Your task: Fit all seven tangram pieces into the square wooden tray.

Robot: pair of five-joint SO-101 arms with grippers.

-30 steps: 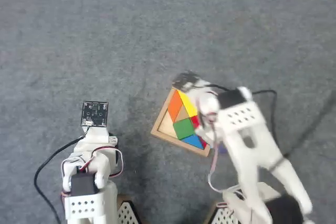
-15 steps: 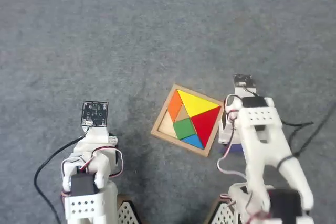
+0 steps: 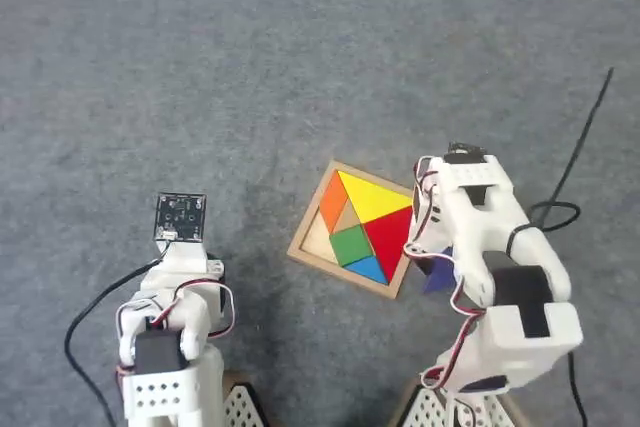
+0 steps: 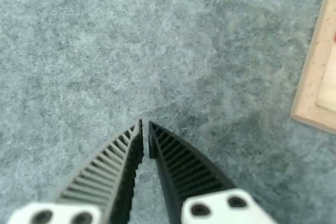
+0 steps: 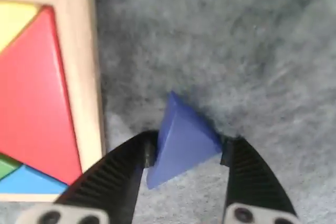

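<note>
**Holdings.** The right gripper (image 5: 189,145) has its jaws closed against 2 opposite flanks of the blue triangle (image 5: 181,137). The piece sits tilted between them, 1 tip raised. It is on the worktop (image 3: 200,77) just outside the square wooden tray (image 3: 298,248), beside the rim that borders the red triangle (image 5: 37,93). The left gripper (image 4: 145,125) is over bare worktop toward the near left corner. Its jaws are all but closed, with only a slit between the tips, and they hold nothing.

**Tray.** The tray lies skewed, right of centre and toward the near edge. Yellow, orange, red, green and light-blue pieces are seated. The pale patch (image 3: 318,237) at the tray's left corner looks like its bare wooden base. Whether the tan area at the centre is a piece cannot be told.

**Step in hand.** Judged to be lifting the blue triangle for seating.
- The tilted hold looks marginal, so the lift should be slow and the grip confirmed before travel.
- The piece must clear the rim fully, cross above the seated pieces and turn to match the pocket before it comes down.

**Clearances.**
- Open worktop lies on the far and right sides.
- The rim is just beside the jaws, and a nudge could slide the unsecured tray.
- A black cable (image 3: 560,212) loops near the right arm and could snag it.
</note>
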